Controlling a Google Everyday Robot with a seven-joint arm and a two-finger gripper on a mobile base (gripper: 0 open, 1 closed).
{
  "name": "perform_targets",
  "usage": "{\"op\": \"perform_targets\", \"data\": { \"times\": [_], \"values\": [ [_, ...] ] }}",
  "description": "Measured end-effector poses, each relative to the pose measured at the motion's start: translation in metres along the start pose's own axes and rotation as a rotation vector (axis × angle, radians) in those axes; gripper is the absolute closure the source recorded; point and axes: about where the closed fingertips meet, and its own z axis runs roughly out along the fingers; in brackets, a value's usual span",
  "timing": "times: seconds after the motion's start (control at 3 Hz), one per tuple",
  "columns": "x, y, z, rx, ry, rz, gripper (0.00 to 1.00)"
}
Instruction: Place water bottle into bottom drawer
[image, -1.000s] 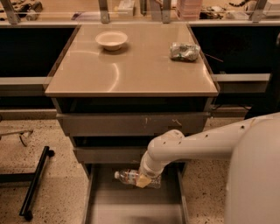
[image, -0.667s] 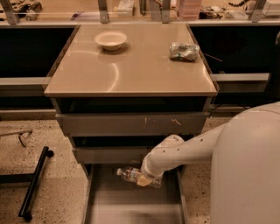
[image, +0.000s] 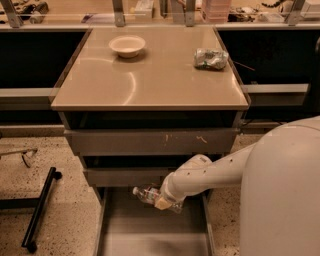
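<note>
The water bottle (image: 147, 194) is a small clear bottle with a white cap pointing left. It lies on its side in my gripper (image: 164, 201), a little above the floor of the open bottom drawer (image: 150, 232). The gripper is shut on the bottle's middle, at the drawer's back edge, just under the middle drawer front (image: 130, 176). My white arm reaches in from the right and hides part of the bottle's base.
A white bowl (image: 127, 45) and a crumpled silvery-green can sit on the tan cabinet top (image: 150, 80). The top drawer front (image: 150, 141) is scratched. A black bar (image: 39, 207) lies on the speckled floor at left.
My arm has drawn in towards the camera and fills more of the right side. The gripper with the bottle has stayed over the back of the bottom drawer.
</note>
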Motion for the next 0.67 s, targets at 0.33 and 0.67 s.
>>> {"op": "perform_targets", "data": {
  "times": [0.33, 0.67],
  "values": [
    [0.012, -0.004, 0.02, -0.001, -0.053, 0.027, 1.0],
    [0.017, -0.018, 0.056, -0.001, -0.184, 0.072, 1.0]
  ]
}}
